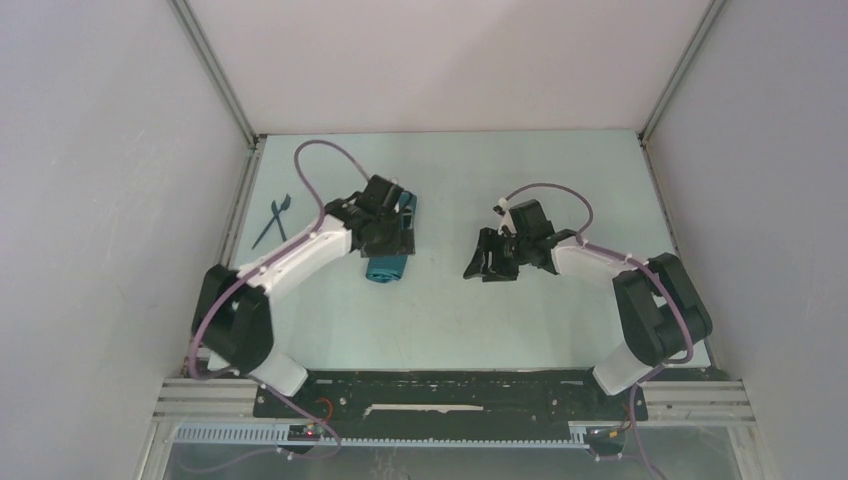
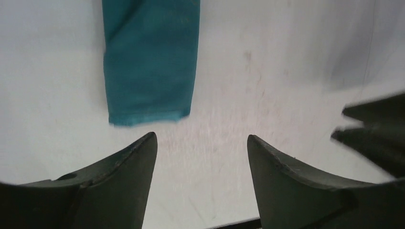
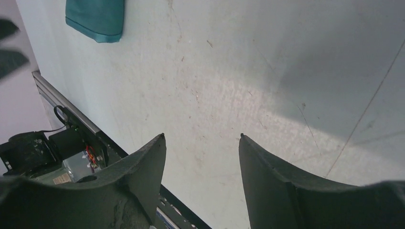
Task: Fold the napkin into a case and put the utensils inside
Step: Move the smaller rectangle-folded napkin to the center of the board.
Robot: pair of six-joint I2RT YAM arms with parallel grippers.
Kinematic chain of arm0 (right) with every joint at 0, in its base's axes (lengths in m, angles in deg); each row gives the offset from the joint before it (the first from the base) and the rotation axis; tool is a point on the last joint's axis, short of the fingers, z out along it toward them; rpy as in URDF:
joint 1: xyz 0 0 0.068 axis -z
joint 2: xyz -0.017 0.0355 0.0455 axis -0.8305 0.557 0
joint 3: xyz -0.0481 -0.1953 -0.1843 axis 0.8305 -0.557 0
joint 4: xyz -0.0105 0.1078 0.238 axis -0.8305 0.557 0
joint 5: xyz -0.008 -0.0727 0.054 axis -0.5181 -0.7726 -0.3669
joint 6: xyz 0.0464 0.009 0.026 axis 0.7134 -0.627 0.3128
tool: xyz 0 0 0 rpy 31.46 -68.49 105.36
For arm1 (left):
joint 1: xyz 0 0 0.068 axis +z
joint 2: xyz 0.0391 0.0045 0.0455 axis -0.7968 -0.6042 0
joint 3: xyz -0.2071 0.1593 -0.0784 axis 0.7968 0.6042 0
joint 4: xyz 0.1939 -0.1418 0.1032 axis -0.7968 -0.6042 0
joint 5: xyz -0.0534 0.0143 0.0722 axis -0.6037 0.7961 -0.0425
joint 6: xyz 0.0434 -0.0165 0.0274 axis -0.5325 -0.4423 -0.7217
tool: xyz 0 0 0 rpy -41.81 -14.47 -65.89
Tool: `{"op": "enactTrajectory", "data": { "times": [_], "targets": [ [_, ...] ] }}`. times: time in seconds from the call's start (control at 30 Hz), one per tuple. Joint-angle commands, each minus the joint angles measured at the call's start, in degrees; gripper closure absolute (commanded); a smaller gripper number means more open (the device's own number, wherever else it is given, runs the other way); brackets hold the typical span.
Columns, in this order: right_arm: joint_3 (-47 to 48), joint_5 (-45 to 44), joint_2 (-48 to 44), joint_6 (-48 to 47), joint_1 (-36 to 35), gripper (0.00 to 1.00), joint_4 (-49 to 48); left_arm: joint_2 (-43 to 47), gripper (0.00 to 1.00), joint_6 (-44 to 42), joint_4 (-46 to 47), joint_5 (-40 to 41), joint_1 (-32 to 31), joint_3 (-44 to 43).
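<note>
- Left wrist view: the left gripper [image 2: 200, 138] hangs with its jaws apart and nothing between them, just short of the end of the case [image 2: 150, 62], a narrow teal folded bundle lying flat on the table [image 2: 286, 71].
- The right gripper [image 3: 201, 136], also spread and empty, sits well aside, probably to keep clear.
- The utensils [image 1: 273, 220] lie crossed by the left wall, not yet inside; fetching them seems next.

left gripper [image 2: 200, 139]: jaws spread, facing down | right gripper [image 3: 202, 136]: jaws spread, angled down
</note>
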Motion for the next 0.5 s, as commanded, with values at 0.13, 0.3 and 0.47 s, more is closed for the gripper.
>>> {"op": "enactTrajectory", "data": {
  "times": [0.13,0.3,0.47],
  "targets": [
    [-3.92,2.75,-6.09,-2.36,3.22,0.35,-2.26,-22.06,0.24,-3.22,-7.4,12.73,-0.78,-21.33],
    [-6.7,5.05,-9.74,-2.35,5.55,0.35,-3.07,-32.06,0.23,-3.38,-9.37,14.85,-1.13,-28.9],
    [-7.15,6.58,-11.92,-2.72,5.79,0.35,-2.64,-36.8,0.31,-4.12,-9.62,14.68,-0.37,-32.05]
  ]
}}
